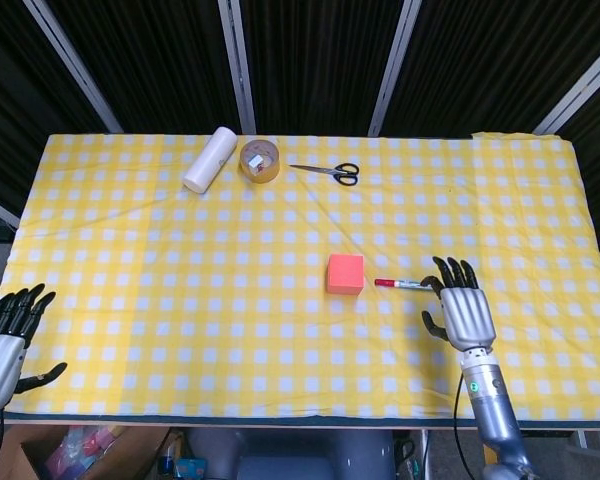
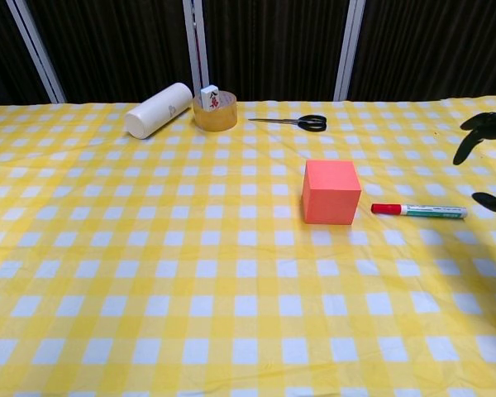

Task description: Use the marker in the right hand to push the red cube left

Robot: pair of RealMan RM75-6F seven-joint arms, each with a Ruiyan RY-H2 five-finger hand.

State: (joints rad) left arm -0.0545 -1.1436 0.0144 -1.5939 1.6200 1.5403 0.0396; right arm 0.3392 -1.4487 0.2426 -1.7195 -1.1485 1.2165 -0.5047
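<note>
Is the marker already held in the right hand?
No, the marker lies on the tablecloth beside the red cube, and the right hand is open with nothing in it.

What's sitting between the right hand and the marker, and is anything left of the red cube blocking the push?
Nothing visible: right hand hovers open by the marker, and only tablecloth lies left of the red cube.
</note>
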